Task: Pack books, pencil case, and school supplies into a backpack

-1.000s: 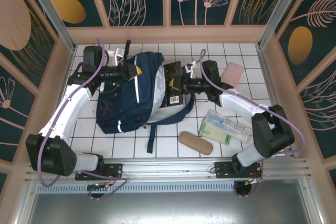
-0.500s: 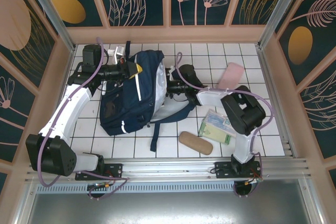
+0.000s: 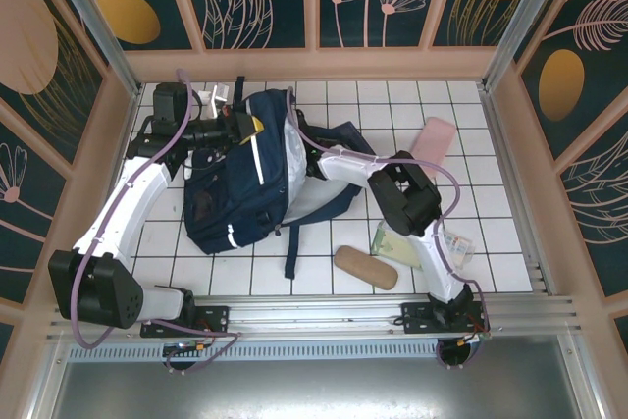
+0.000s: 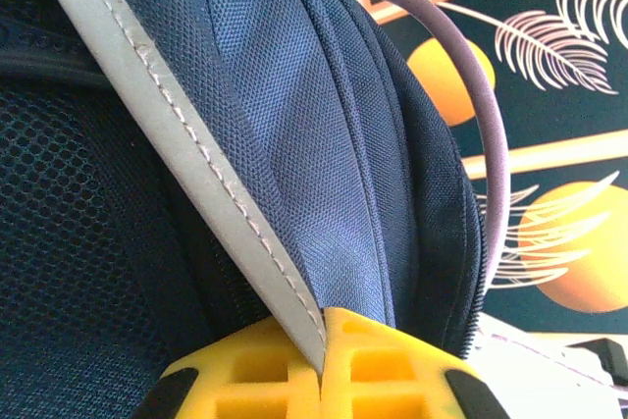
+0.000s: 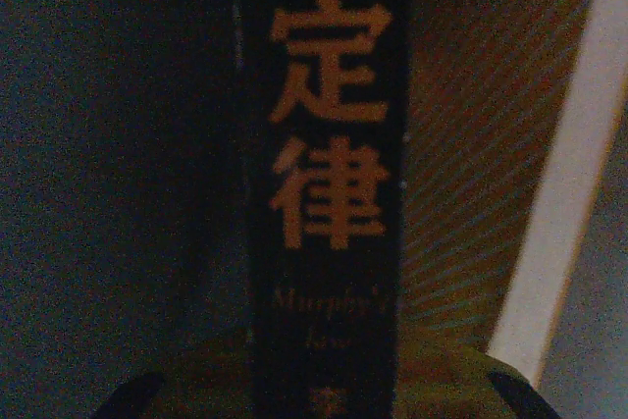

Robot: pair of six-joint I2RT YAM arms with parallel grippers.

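The navy backpack lies on the tiled table, left of centre. My left gripper is shut on the edge of its flap, holding the opening up. In the left wrist view the yellow fingers pinch the grey-white stripe of the navy fabric. My right arm reaches left into the backpack's opening, and its gripper is hidden inside. In the dim right wrist view, a black book with orange characters on its spine stands upright between the jaws of my right gripper, which is shut on it.
A tan oblong case lies near the front edge. The pale green-white packet lies partly under my right arm. A pink pouch lies at the back right. Dark straps trail from the backpack toward the front.
My right arm has swung left and pushed the black book into the backpack's opening. The book has gone from sight in the top view. The left gripper has kept its hold.
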